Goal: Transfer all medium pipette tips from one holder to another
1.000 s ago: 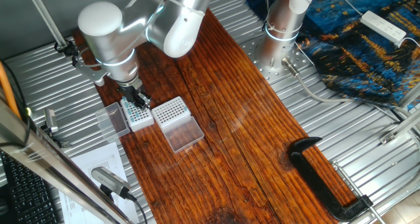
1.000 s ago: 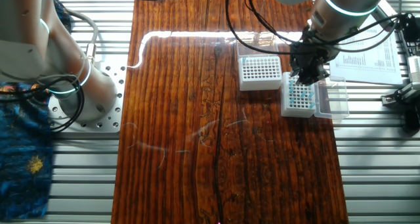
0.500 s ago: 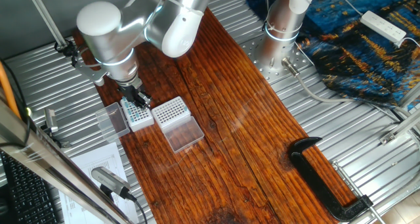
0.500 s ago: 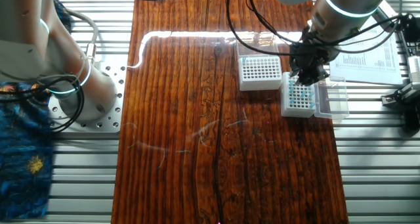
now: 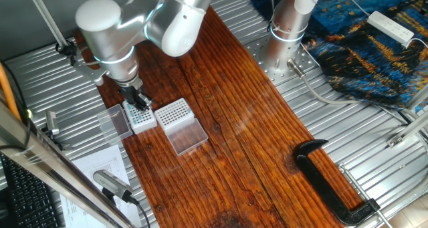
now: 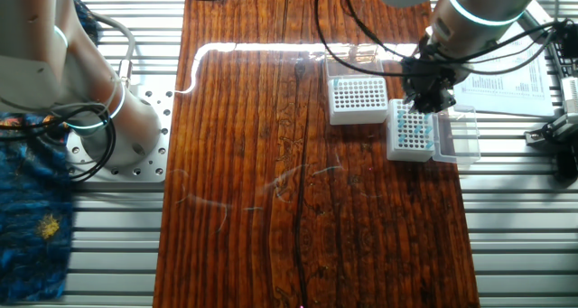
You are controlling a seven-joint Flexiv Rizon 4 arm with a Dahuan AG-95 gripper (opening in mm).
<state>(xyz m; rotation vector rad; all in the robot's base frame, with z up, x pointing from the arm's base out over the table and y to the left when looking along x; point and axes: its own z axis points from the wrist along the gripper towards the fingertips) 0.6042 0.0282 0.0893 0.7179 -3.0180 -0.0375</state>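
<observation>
The opaque white-sided holder [image 5: 141, 119] [image 6: 411, 135] stands near the wooden board's edge, its smoky lid [image 5: 115, 123] [image 6: 457, 134] lying open beside it. Teal medium pipette tips [image 6: 413, 127] show as dots in its grid. The clear-sided holder [image 5: 172, 113] [image 6: 358, 98] sits right next to it, its grid showing bare holes but for a teal tip at one corner, with its clear lid [image 5: 188, 137] folded flat. My gripper [image 5: 138, 101] [image 6: 425, 101] hangs straight down over the white holder's far end. Its dark fingers are close together, and what lies between them is too small to make out.
A black clamp [image 5: 332, 181] lies at the board's far corner. A printed sheet [image 5: 100, 162] [image 6: 506, 73] lies on the metal table beside the holders. Another arm's base [image 5: 285, 34] [image 6: 117, 118] and a blue cloth [image 5: 364, 47] are across the board.
The arm has shifted slightly, and the gripper still sits at about the same height over the white holder. Both holders have stayed put.
</observation>
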